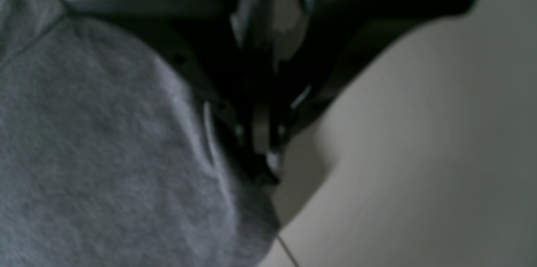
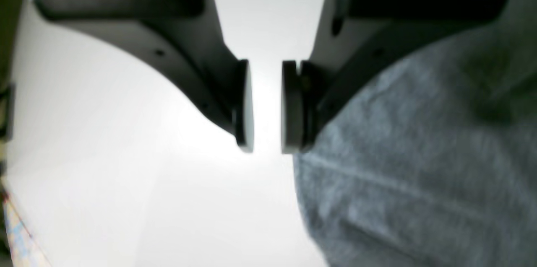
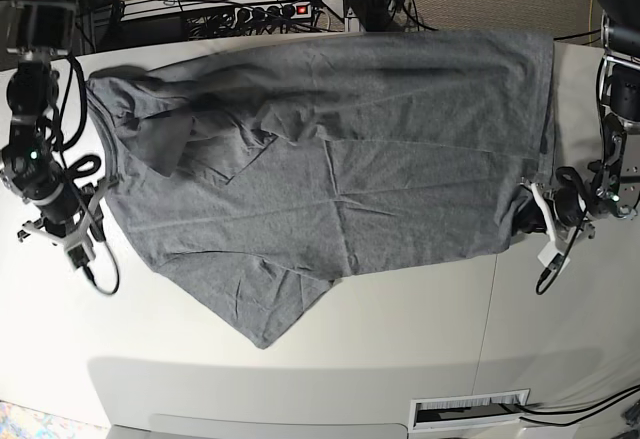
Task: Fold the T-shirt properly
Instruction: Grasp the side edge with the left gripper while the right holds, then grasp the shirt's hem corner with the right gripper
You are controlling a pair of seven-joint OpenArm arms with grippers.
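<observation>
My left claw (image 1: pixel 268 166) is pinched shut on the shirt (image 3: pixel 330 169) hem; in the left wrist view grey fabric bunches up against the jaws from 9 o'clock, bare table (image 1: pixel 419 154) off at 3 o'clock. In the base view that claw (image 3: pixel 532 217) sits at 3 o'clock on the shirt's edge, at the corner of the hem.

My right claw (image 2: pixel 267 105) is partly open with a clear gap between the pads (image 2: pixel 289 105) and nothing in it. Shirt (image 2: pixel 411 166) lies just beside it toward 4 o'clock in the right wrist view, close against the outside of one finger; cannot tell if it touches. White table (image 2: pixel 126 174) fills the 8 o'clock side. In the base view this claw (image 3: pixel 82 231) is at 9 o'clock, beside the shirt's collar end.

Shirt is spread flat across the table (image 3: pixel 420 339), hem toward 3 o'clock, collar toward 9 o'clock. One sleeve sticks out toward 7 o'clock, the other is folded in near 10 o'clock. Wrinkled through the middle. Cables and a power strip (image 3: pixel 265 9) run behind the table at 12 o'clock.
</observation>
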